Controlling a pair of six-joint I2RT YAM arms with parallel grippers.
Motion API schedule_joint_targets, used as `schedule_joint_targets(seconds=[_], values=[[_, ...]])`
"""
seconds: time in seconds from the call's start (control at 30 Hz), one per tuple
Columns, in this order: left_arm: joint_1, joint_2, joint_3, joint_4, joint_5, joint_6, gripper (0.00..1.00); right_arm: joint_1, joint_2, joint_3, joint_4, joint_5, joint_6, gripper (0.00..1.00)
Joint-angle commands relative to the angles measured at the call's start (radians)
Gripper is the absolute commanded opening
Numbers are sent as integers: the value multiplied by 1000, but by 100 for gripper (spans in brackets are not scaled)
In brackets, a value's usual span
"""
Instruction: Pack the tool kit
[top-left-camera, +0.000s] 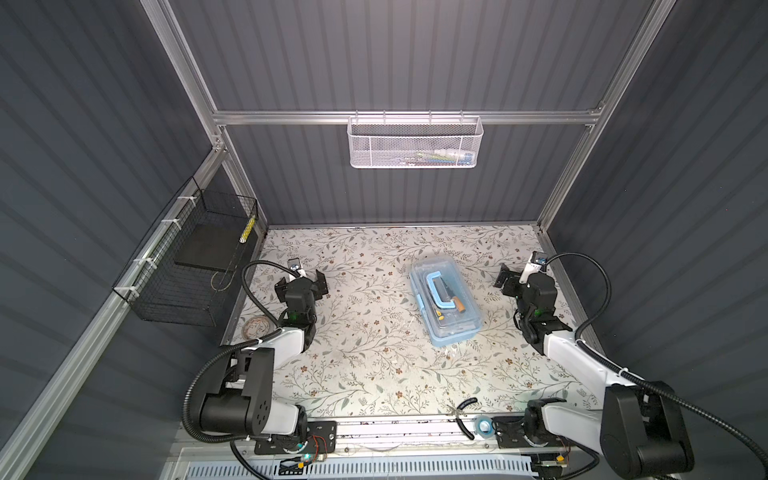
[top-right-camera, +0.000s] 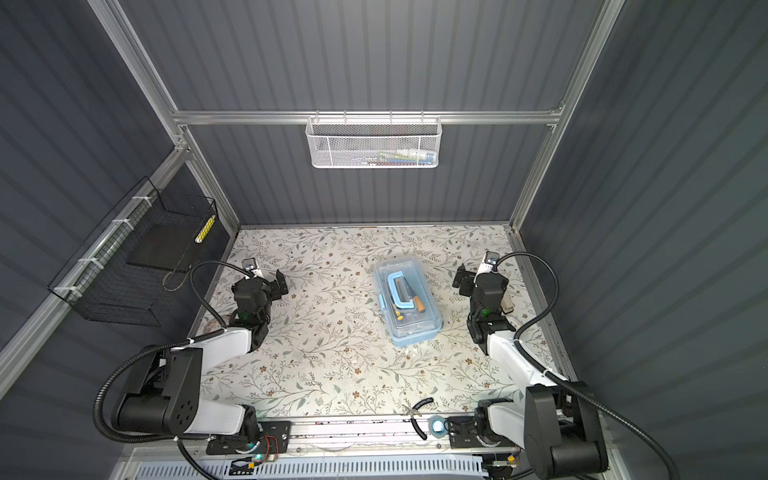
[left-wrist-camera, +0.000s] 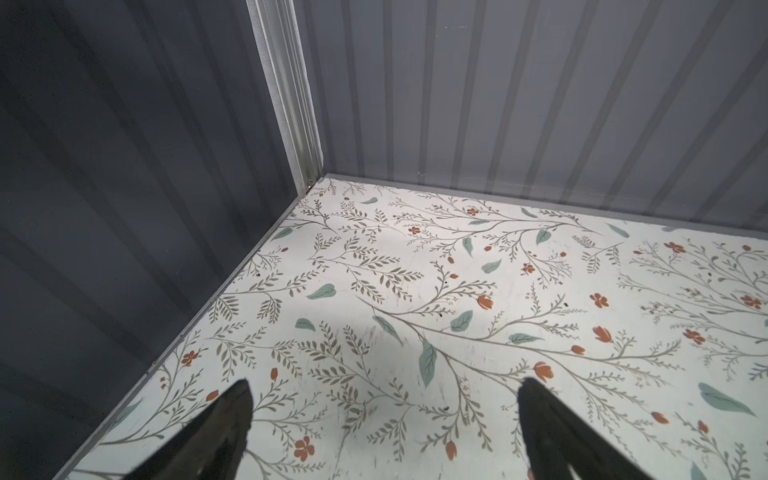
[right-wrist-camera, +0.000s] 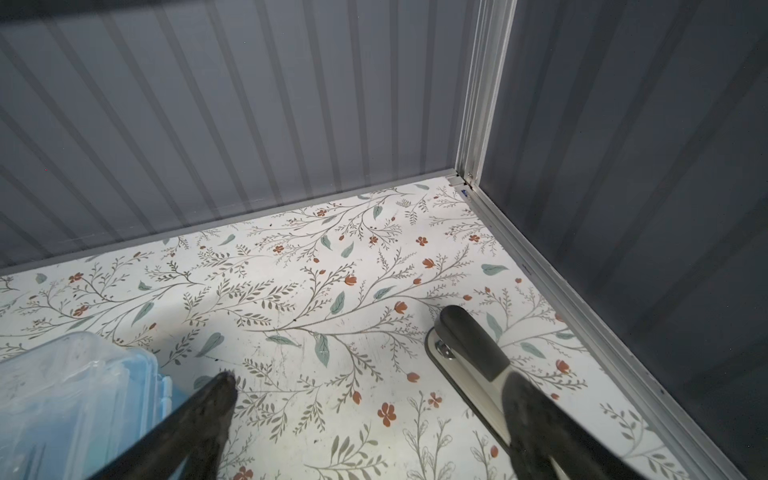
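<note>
Front edge: black-handled pliers (top-left-camera: 464, 411) beside a blue tape roll (top-left-camera: 483, 424). Further in, L gripper (left-wrist-camera: 384, 386) and R gripper (right-wrist-camera: 370, 380) hover over the floral table (top-left-camera: 365, 365), both w/ jaws spread wide, holding nothing. Tool kit (top-left-camera: 446, 305) sits btwn them, mid-table, lid shut, touching neither. Stapler (right-wrist-camera: 465, 345) just beside R gripper. Back wall: white mesh basket (top-left-camera: 415, 143).

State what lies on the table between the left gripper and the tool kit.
Nothing: in both top views only bare floral tabletop separates the open left gripper from the tool kit.
</note>
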Motion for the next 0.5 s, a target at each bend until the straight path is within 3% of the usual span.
schedule_joint_targets(seconds=[0.0, 0.1, 0.17, 0.2, 0.23, 0.3, 0.33, 0.4, 0.43, 0.47], values=[[8, 95, -71, 59, -7, 18, 100, -14, 41, -29, -12, -7, -15, 99], [19, 153, -111, 206, -9, 25, 100, -21, 96, -55, 61, 14, -43, 99], [30, 266, -144, 384, 10, 29, 99, -27, 153, -88, 191, 31, -82, 99], [32, 286, -138, 427, 24, 50, 100, -29, 151, -67, 139, 41, -87, 99], [32, 244, -99, 262, 51, 30, 99, -34, 157, -79, 205, 31, -112, 99], [34, 286, -66, 278, 41, 53, 100, -65, 216, -137, 371, -23, -113, 99], [34, 260, -52, 192, 51, 33, 100, -91, 248, -144, 424, -56, -95, 99], [34, 280, -64, 261, 52, 50, 100, -142, 224, -166, 396, -172, -63, 99], [34, 269, -56, 220, 52, 38, 100, -144, 275, -210, 565, -178, -70, 99], [34, 260, -51, 187, 53, 34, 100, -142, 283, -216, 578, -162, -67, 99]])
